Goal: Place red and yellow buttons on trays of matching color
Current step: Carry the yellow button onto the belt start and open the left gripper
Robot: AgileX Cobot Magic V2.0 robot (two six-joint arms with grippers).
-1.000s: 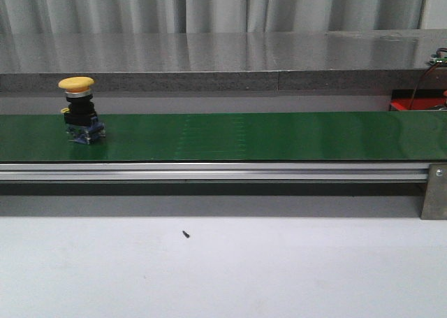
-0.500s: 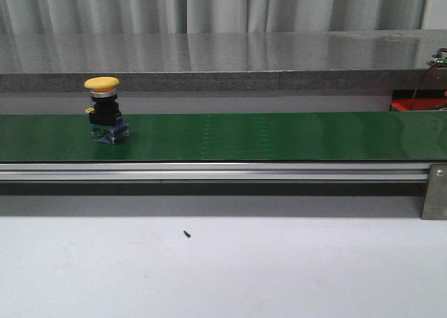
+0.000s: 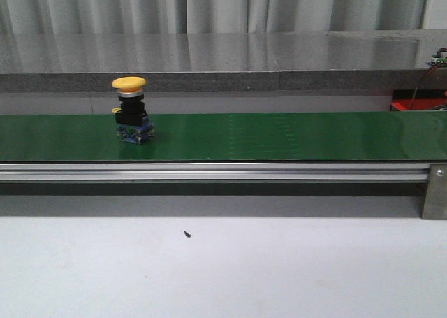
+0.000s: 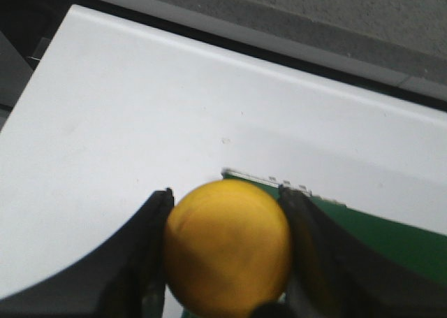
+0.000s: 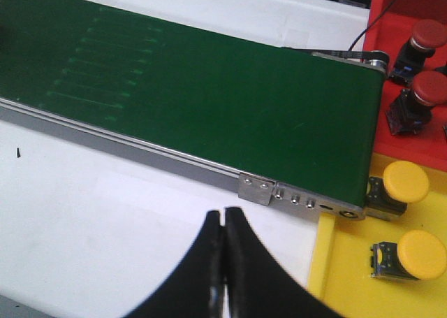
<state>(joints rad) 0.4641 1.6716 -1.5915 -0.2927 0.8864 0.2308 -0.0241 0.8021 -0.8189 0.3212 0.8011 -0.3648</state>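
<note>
A yellow button (image 3: 130, 108) with a black body stands upright on the green conveyor belt (image 3: 293, 136), left of centre in the front view. Neither gripper shows in that view. In the left wrist view my left gripper (image 4: 225, 193) is shut on the cap of another yellow button (image 4: 227, 251), held over the belt's end (image 4: 380, 234). My right gripper (image 5: 224, 213) is shut with nothing in it, over the white table beside the yellow tray (image 5: 349, 279). That tray holds two yellow buttons (image 5: 406, 182). The red tray (image 5: 385, 14) holds two red buttons (image 5: 427, 89).
The belt's aluminium rail (image 3: 209, 170) runs along its front edge, with a metal end bracket (image 3: 434, 191) at the right. A small dark speck (image 3: 186, 234) lies on the white table (image 3: 223, 269). A grey counter (image 3: 209, 59) stands behind the belt.
The yellow button on the belt has travelled rightward, from the far left toward the centre, staying upright.
</note>
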